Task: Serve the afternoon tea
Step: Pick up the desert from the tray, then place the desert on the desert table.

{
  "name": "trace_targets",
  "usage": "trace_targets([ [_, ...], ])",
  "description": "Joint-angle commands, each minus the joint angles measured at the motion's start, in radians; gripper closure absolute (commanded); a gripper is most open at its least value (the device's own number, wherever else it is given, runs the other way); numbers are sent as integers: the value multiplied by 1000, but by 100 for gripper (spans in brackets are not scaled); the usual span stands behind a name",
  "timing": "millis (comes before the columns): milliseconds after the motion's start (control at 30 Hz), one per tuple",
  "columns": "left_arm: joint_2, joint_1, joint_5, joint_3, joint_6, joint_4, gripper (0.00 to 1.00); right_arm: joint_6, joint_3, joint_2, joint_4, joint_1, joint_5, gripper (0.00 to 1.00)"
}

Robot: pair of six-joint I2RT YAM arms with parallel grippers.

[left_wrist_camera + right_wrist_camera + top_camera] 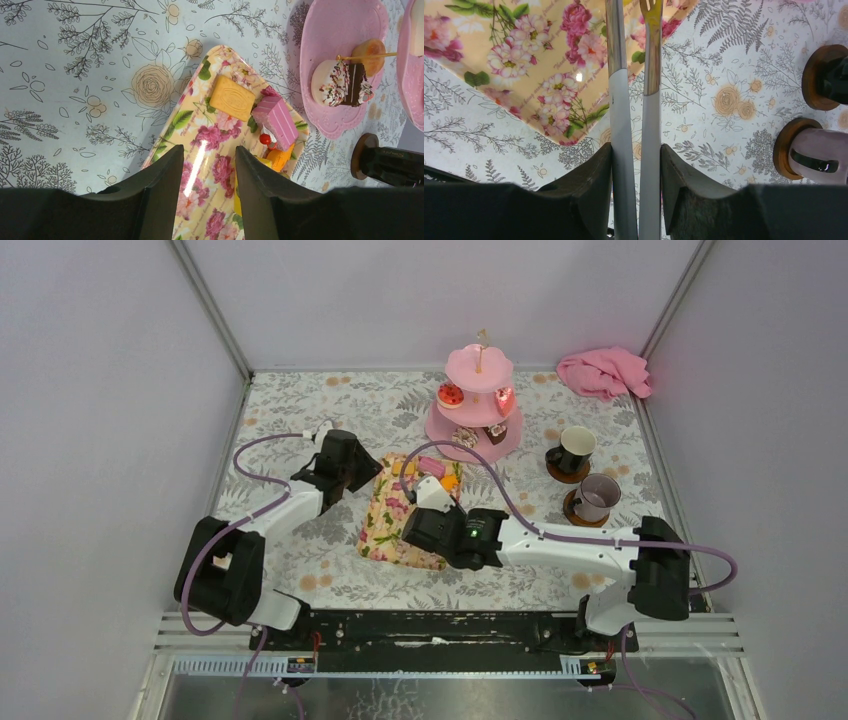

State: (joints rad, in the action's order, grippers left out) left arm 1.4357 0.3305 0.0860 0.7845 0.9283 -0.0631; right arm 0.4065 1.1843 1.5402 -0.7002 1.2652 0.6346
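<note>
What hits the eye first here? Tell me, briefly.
The pink three-tier stand at the far middle of the table stands out, with cakes on its lower tiers. Next comes the floral tray at centre, carrying a pink cake and a biscuit. The right gripper holds a knife and a fork reaching over the tray's edge.

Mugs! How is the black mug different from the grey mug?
The black mug is dark outside and white inside; the grey mug is pale grey. The black mug stands farther back, closer to the pink stand; the grey mug stands farther forward. Both stand upright, each on its own round brown coaster.
</note>
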Motion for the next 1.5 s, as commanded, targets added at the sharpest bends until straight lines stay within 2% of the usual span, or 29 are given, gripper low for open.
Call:
trace_targets([
  [0, -19, 1, 18, -16, 0, 12, 50, 16, 67, -71, -16, 8, 70, 100],
  [333, -10, 1, 15, -11, 0, 17, 50, 13, 124, -119, -65, 13, 128, 100],
  [700, 6, 1, 9, -8, 1, 22, 50, 2, 214, -170, -153, -3, 267, 100],
  [1067, 4, 1, 1, -6, 1, 24, 50, -55, 287, -132, -147, -122, 265, 100],
  [1467, 6, 1, -7, -8, 1, 32, 50, -101, 308, -76, -119, -263, 188, 100],
])
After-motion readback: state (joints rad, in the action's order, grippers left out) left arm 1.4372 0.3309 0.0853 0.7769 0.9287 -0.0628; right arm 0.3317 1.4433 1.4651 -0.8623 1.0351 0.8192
